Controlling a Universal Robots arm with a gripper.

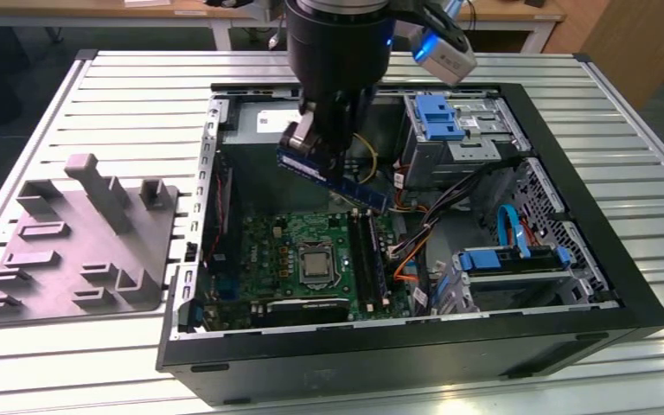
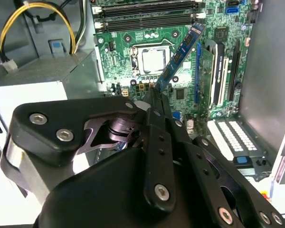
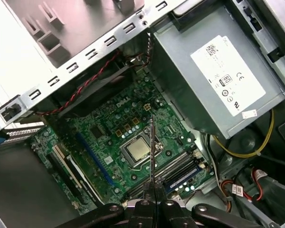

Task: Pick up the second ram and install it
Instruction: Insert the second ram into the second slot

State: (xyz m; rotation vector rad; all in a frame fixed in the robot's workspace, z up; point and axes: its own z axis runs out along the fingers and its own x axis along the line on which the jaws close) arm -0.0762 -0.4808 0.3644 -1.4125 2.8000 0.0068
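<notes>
On the exterior view's left, a grey moulded holder (image 1: 79,238) is seen lying on the slatted metal table (image 1: 609,95), just beside the open computer case (image 1: 424,350). Its near corner comes close to the edge.

Further right, the arm is seen coming down over the case, and its upper part is cut off. The gripper (image 1: 305,145) is closed on the middle of the second ram (image 1: 341,180). The stick is held in the air above the green motherboard (image 1: 280,238), tilted down toward the exterior view's right, and it touches nothing else. The clamped middle is hidden by the fingers (image 1: 297,137).

In the second wrist view, the ram (image 2: 183,50) is seen to stick out from the gripper (image 2: 154,95) over the board. In the first wrist view, only its thin edge (image 3: 152,152) can be made out, rising from the gripper (image 3: 154,192) beside the processor socket (image 3: 137,149). The black memory slots (image 1: 365,251) lie below the stick. It cannot be told whether a module already sits in them.

On the right, a blue drive bracket (image 1: 436,117) and blue cables (image 1: 514,229) are found inside the case.
</notes>
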